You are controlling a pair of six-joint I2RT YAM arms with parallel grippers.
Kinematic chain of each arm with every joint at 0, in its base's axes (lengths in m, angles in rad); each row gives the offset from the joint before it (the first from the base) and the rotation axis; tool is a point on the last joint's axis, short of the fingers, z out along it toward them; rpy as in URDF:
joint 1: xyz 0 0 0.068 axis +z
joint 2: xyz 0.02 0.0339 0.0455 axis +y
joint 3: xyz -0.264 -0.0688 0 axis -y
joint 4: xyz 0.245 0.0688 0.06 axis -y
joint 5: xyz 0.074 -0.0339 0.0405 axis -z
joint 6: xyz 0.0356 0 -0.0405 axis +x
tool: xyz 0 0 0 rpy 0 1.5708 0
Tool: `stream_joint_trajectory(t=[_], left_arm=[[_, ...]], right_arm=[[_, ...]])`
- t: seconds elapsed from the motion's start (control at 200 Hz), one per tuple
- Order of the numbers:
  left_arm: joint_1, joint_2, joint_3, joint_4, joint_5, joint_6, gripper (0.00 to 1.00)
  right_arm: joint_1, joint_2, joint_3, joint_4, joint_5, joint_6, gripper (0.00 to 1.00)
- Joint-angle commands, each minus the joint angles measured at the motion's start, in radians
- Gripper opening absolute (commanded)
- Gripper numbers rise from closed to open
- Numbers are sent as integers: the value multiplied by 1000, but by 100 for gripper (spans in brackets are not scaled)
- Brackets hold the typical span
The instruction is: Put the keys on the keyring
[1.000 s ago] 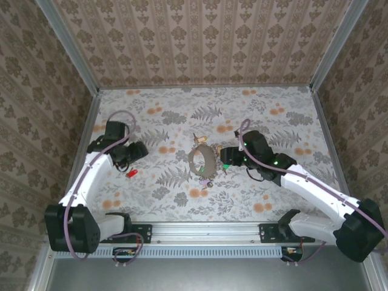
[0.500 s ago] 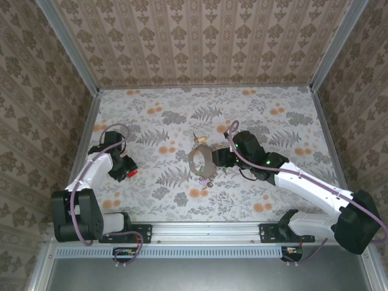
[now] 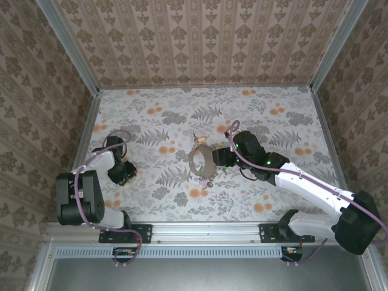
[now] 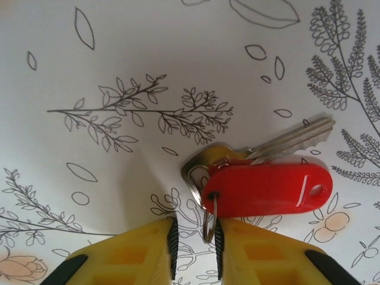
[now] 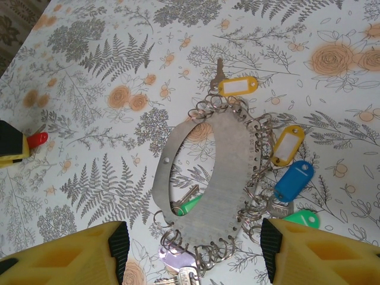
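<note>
Item, left gripper: over the last second it has drawn back toward the near left of the table and come down on the red key. Its jaws have narrowed from wide to a slim gap. They flank the key's small split ring, and I see no firm pinch on it yet. I judge the pick-up under way but not secured. Item, red key: flat on the cloth, blade pointing to 2 o'clock in the left wrist view. It lies well apart from the keyring, at about its 9 o'clock in the top view. Item, right gripper: it has crept in from the keyring's 3 o'clock and hangs over the hoop with jaws wide and nothing held. Item, keyring: mid-table, lying on its side. Item, tags crowding the hoop in the right wrist view:
- yellow tag at 12 o'clock
- yellow tag at 3 o'clock
- blue tag at 4 o'clock
- green tag at 5 o'clock
- lilac tag at 7 o'clock

Obstructions, my judgement: bare cloth lies between the red key and the hoop, so the carry is free. The tangle of small rings along the hoop's rim leaves few open holes. The thin split ring lying flat could slip from the pads.
</note>
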State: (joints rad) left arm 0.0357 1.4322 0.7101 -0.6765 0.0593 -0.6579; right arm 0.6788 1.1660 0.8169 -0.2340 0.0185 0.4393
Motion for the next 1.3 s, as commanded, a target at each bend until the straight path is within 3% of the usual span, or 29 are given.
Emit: stream_joint_trajectory(t=[0.0, 0.13, 0.235, 0.53, 0.695, 0.825, 0.94, 1.065, 1.175, 1.295], left_arm=[[9, 23, 10, 21, 24, 26, 21], [7, 21, 9, 19, 40, 36, 6], [-3, -15, 5, 8, 64, 47, 0], [-160, -161, 72, -76, 48, 158, 0], [-316, -182, 152, -85, 92, 212, 0], [-368, -178, 220, -171, 46, 203, 0], [-319, -191, 209, -260, -50, 168, 14], [-133, -209, 113, -214, 66, 165, 37], [6, -205, 69, -189, 78, 173, 39], [52, -147, 92, -152, 94, 214, 41]], right_arm=[[4, -23, 8, 11, 21, -19, 63], [5, -28, 1, 14, 24, -15, 63], [5, -28, 0, 13, 24, -13, 63], [6, -55, -26, 85, 50, -71, 63], [7, -108, -134, 270, -3, -198, 63], [8, -138, -211, 397, -61, -266, 62], [11, -127, -179, 328, -88, -263, 66], [13, -95, -152, 281, -110, -239, 70], [15, -80, -137, 257, -113, -217, 71], [16, -83, -144, 260, -104, -205, 71]])
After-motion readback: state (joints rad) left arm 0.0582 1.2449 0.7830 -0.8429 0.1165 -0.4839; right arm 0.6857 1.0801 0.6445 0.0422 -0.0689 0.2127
